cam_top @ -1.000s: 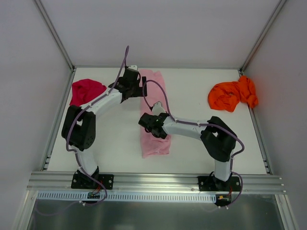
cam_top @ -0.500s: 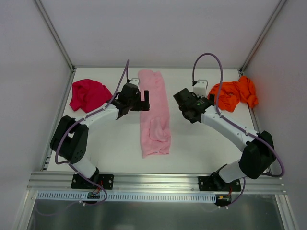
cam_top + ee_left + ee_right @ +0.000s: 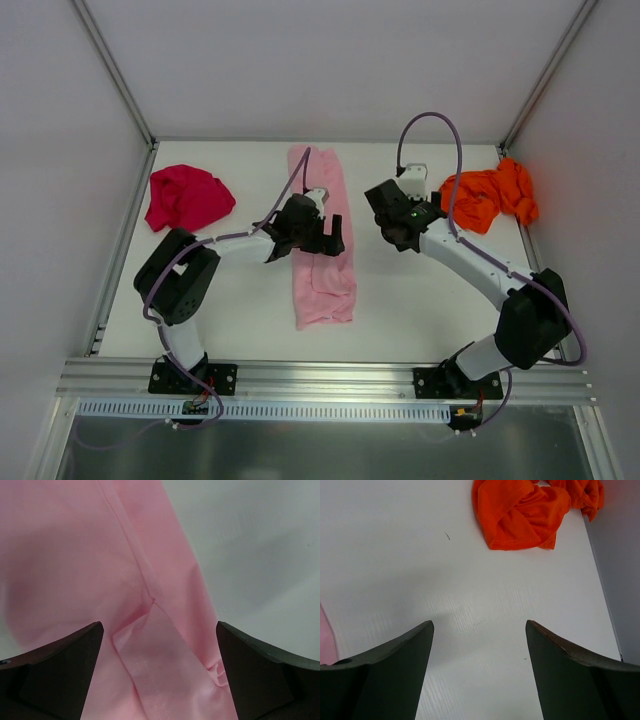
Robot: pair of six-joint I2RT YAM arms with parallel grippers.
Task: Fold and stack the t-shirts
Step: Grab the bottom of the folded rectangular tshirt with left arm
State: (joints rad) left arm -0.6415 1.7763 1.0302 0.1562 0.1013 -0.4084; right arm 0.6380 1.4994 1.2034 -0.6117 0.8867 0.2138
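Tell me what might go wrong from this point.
1. The left gripper hangs open over layered folds of the pink t-shirt; closing there may pinch just one layer and undo the fold.
2. The orange t-shirt lies bunched against the right wall, so the open right gripper may have little room to grasp it cleanly.

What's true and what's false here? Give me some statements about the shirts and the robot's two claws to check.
The pink shirt lies as a long strip in the middle of the table. True.
The left gripper is clamped on the pink shirt. False: it is open over it, gripping nothing.
The orange shirt is neatly folded. False: it lies crumpled at the far right.
The right gripper is open over bare table. True.
The red shirt sits on the pink one. False: it lies apart, far left.
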